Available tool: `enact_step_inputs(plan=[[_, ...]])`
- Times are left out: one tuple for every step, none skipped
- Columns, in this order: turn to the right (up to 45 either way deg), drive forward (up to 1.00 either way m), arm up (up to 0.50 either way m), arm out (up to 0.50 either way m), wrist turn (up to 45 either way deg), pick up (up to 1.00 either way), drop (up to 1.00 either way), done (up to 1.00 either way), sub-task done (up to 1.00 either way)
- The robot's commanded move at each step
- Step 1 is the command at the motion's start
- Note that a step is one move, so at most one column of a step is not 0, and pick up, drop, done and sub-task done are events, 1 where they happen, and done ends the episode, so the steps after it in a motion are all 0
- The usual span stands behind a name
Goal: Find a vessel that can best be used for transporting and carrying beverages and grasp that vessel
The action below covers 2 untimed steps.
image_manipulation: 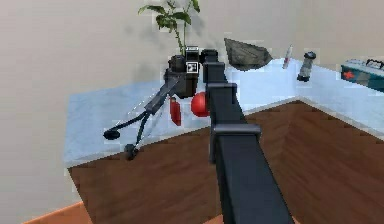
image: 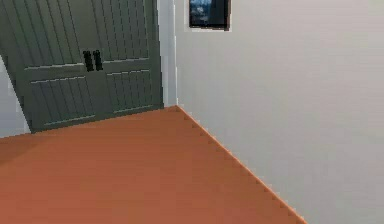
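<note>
Reaching out over counter [image_manipulation: 97, 108] in arm side view: arm [image_manipulation: 238, 150] climbs from btm edge just R of ctr. Pincer [image_manipulation: 120, 142] slants down-left off arm's far end, and its tips sit left of ctr, over the pale blue top near its front edge. Bare counter behind the tips and nothing hanging there, so pincer holds nothing.

Vessel [image_manipulation: 308, 66]: small upright cylinder w/ dark cap, bottle-like, standing on counter in upper right of frame. It's well apart from pincer, on the other side of arm.

- Thin stick-like item [image_manipulation: 288, 55] just left of vessel, too small to ID.
- Teal box [image_manipulation: 362, 72] at right edge, near vessel.
- Grey lump [image_manipulation: 246, 52] at top, R of ctr, btwn arm's end and vessel.
- Plant [image_manipulation: 176, 16] at top ctr, behind arm's end.
- Two red blobs [image_manipulation: 200, 104] on counter by arm, mid-frame. One is right against arm's left side, the other just below pincer's body. Can't tell if either touches.

Forward view: dark double doors [image: 85, 60] in upper left and red-brown floor [image: 120, 170] across btm. White wall [image: 290, 110] fills right, w/ framed pic [image: 209, 13] at top ctr.
</note>
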Motion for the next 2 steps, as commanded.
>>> enact_step_inputs(plan=[[0.0, 0.00, 0.00, 0.00, 45.0, 0.00, 0.00, 0.00, 0.00], [0.0, 0.00, 0.00, 0.00, 45.0, 0.00, 0.00, 0.00, 0.00]])
